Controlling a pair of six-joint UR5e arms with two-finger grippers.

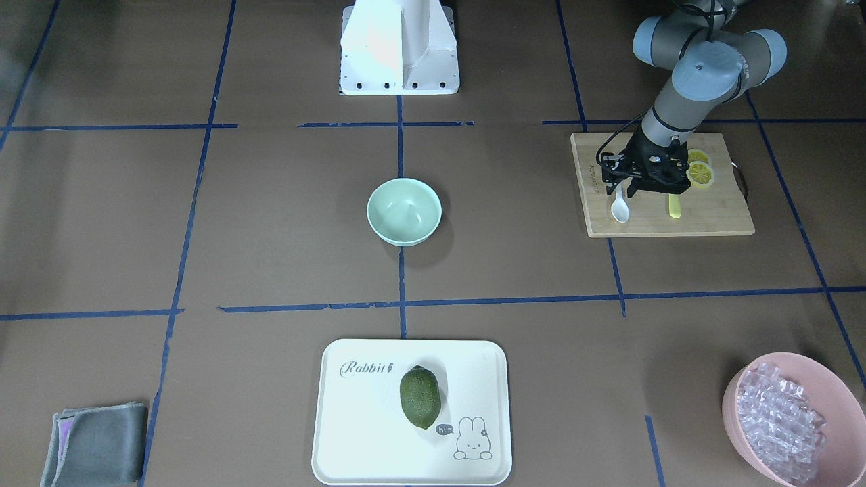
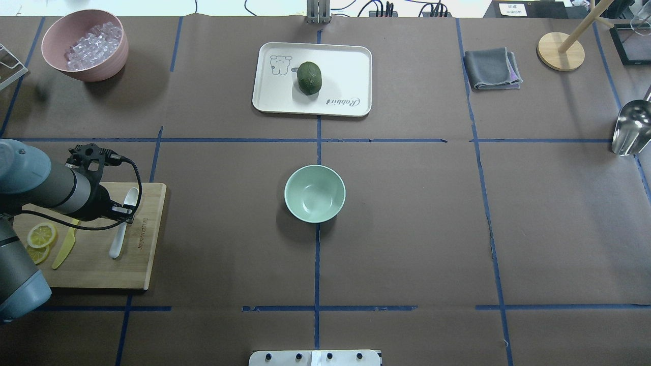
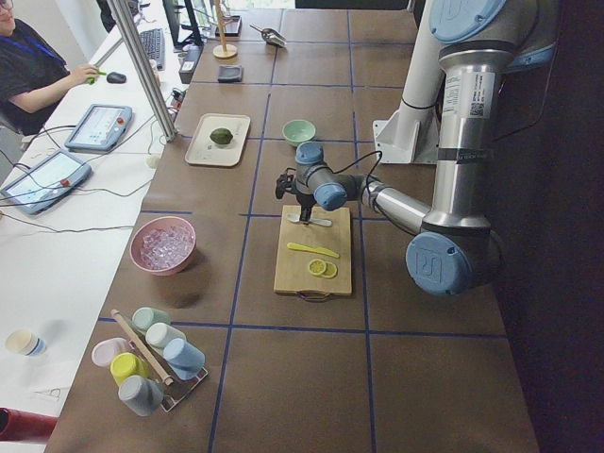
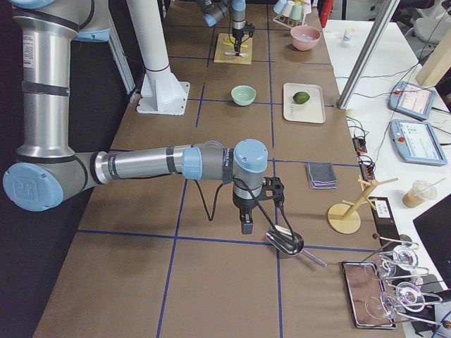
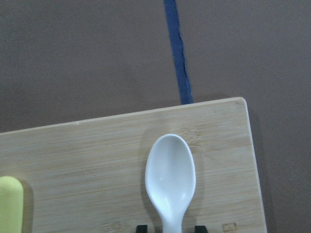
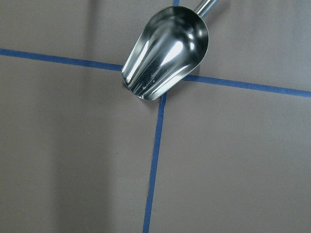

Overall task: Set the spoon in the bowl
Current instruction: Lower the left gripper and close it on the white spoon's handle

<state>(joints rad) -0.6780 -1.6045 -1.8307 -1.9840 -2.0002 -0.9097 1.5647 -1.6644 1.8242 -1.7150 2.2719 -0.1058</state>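
Spoon [image 1: 620, 208] flat on board [image 1: 710, 218], left tool [image 1: 629, 191] astride handle, jaws apart.

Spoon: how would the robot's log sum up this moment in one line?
phase: pre-grasp | left gripper: closing, astride spoon handle | spoon: lying on cutting board | bowl: empty

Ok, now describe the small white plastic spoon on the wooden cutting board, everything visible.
The small white plastic spoon is glossy, with an oval scoop and a slim straight handle. It lies flat, hollow side up, on the pale wooden cutting board, its scoop pointing away from the robot near the board's far edge. The left gripper straddles its handle, with a gap showing at each fingertip, so it seems not to touch it.
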